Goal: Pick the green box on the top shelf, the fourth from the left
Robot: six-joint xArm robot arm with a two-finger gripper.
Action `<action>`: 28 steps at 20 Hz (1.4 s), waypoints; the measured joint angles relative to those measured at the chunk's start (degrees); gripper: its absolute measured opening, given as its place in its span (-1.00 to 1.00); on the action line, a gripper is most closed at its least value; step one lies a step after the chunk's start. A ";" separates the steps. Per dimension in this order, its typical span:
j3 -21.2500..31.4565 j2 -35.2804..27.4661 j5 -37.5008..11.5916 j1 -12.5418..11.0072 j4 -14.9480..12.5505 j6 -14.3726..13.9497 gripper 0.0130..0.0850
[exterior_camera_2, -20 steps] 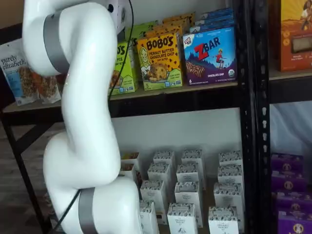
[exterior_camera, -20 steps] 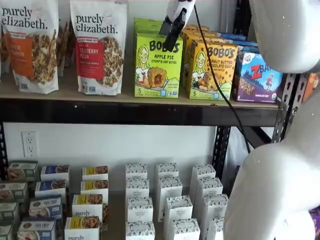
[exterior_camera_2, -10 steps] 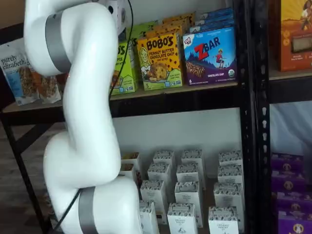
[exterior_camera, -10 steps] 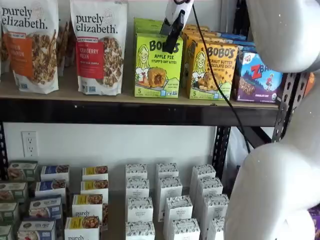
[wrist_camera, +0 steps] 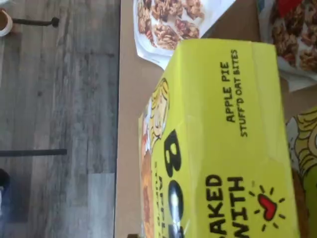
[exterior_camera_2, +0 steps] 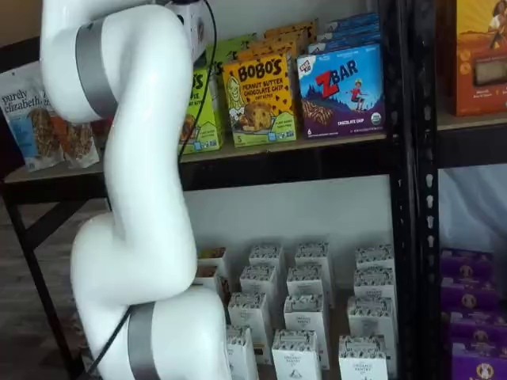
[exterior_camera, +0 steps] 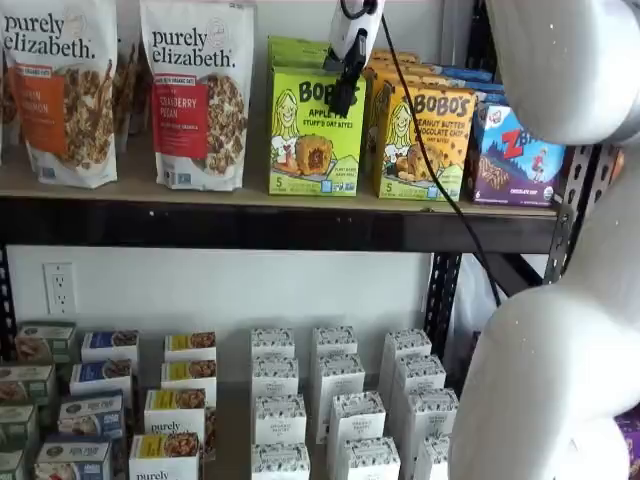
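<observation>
The green box (exterior_camera: 315,132) stands upright on the top shelf (exterior_camera: 250,222), at the front of a row of boxes of the same kind. On one side of it stands a yellow-orange Bobo's box (exterior_camera: 422,142), just beside it, and after that a blue ZBar box (exterior_camera: 517,158). On the other side stands a granola pouch (exterior_camera: 196,92) with the words "purely elizabeth", a little apart from the box.

In a shelf view the gripper (exterior_camera: 343,100) hangs from above in front of the upper part of the green box, and its black fingers cover part of the printed name. A black cable (exterior_camera: 420,140) runs down beside it. The fingers are seen as one dark shape with no clear gap, so it is not possible to tell if they are apart or closed, and they hold nothing that can be seen.

In the wrist view the top face of the green box (wrist_camera: 233,134) fills most of the picture, with the words "APPLE PIE STUFF'D OAT BITES". Beside it the tan shelf board (wrist_camera: 133,99) shows, and beyond it a grey wooden floor (wrist_camera: 59,99).

In the other shelf view the white arm (exterior_camera_2: 142,198) hides most of the green box (exterior_camera_2: 204,111).
</observation>
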State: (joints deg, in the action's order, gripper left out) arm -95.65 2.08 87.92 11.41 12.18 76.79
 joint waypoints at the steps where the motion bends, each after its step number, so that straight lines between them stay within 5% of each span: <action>1: 0.03 -0.04 0.08 0.04 -0.06 -0.01 1.00; 4: 0.75 0.23 -0.54 0.07 -0.01 0.01 1.00; 11: 1.67 0.73 -1.59 0.03 0.60 0.09 0.44; 27: -0.39 -0.21 0.81 0.30 0.30 -0.35 0.44; 28: -0.39 -0.20 0.81 0.30 0.33 -0.35 0.33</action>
State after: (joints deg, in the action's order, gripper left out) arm -96.04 1.88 88.73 11.71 12.51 76.43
